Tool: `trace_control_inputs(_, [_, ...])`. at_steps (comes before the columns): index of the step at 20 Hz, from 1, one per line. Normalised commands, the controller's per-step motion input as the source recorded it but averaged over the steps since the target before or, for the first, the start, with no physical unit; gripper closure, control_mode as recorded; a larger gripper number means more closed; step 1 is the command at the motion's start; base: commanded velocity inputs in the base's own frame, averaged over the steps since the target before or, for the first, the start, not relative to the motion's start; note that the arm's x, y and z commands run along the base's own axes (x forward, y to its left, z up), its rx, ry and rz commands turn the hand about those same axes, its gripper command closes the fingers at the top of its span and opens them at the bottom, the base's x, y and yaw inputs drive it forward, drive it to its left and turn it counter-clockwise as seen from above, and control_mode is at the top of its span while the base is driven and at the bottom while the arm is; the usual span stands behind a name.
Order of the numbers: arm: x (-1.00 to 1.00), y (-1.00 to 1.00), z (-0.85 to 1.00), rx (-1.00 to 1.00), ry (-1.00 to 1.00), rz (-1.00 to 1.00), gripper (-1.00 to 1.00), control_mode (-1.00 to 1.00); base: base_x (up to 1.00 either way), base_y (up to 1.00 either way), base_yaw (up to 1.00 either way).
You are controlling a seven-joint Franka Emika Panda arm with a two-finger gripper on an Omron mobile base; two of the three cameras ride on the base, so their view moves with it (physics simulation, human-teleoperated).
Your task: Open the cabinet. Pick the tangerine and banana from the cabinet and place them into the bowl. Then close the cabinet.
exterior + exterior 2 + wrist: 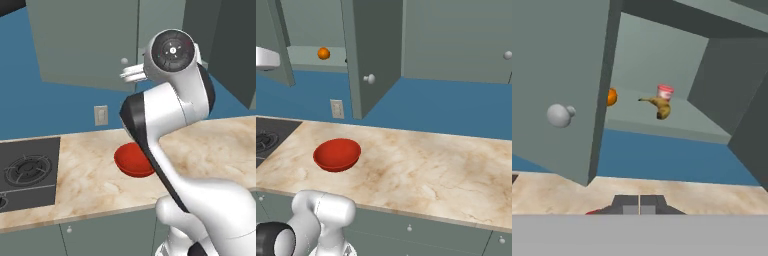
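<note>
Standing with the cabinet (pixel 373 50) already swung open, its left door (pixel 559 85) hanging out over the marble counter (pixel 421 165) with the round knob (pixel 559 115) facing the hand. Hovering in front of the opening with the gripper (pixel 640 204) pressed together, fingertips touching, pinching nothing. Judging the step in hand as the turn from door-opening to the first pick.

Lying on the cabinet shelf (pixel 677 120): the tangerine (pixel 612 96) at the shelf's left edge, half hidden behind the door's edge; the banana (pixel 658 107) nearer the shelf's middle, just in front of a small red-and-white cup (pixel 665 92) and seemingly touching it. Sitting on the counter below, toward its left end beside the stove (pixel 27 172), well apart from the shelf: the red bowl (pixel 337 154), holding nothing yet.

Calling next for spreading the fingers, then reaching up and in past the door's edge toward one fruit, likely the tangerine, without nudging the door or the cup.
</note>
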Motion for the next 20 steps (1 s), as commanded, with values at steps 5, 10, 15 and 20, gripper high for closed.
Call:
trace_control_inputs(5, [0.41,-0.39,0.00,0.15,0.06,0.16,1.00,-1.00,0.00,0.00,0.00])
trace_control_inputs(10, [0.66,-0.21,0.00,0.22,0.08,0.16,1.00,-1.00,0.00,0.00,0.00])
trace_control_inputs(15, [0.62,-0.01,-0.01,0.21,0.07,0.15,1.00,-1.00,0.00,0.00,0.00])
trace_control_inputs(20, [0.52,0.00,-0.11,0.19,0.02,0.16,1.00,-1.00,0.00,0.00,0.00])
